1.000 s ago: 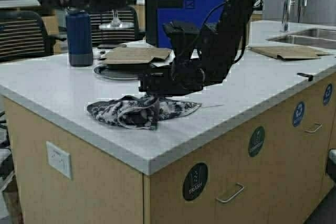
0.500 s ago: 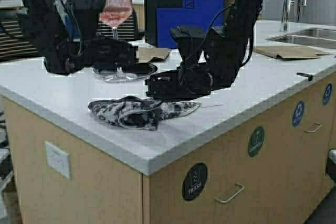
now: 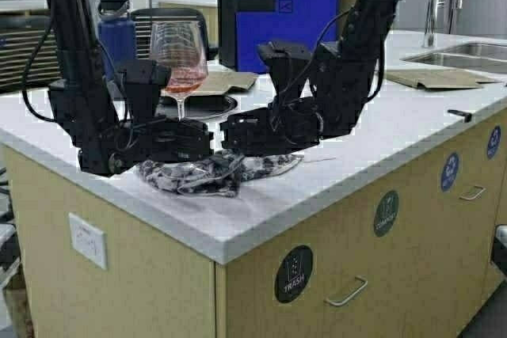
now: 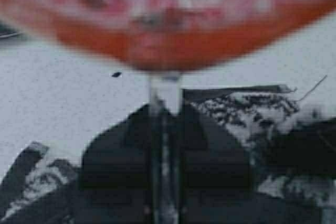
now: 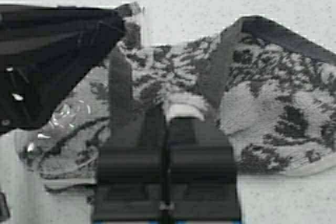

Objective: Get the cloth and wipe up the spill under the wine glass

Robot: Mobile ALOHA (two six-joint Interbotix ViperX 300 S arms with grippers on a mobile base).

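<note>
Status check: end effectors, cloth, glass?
Left end effector shut on wine glass stem, foot over the cloth. Right end effector shut on cloth. Bottle behind, not in the way.

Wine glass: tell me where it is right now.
The wine glass is held by its stem in the left gripper, left of centre in the high view, above the cloth.

left gripper (image 3: 204, 142) fingers clamped, right gripper (image 3: 228, 134) fingers pinched, both low
</note>
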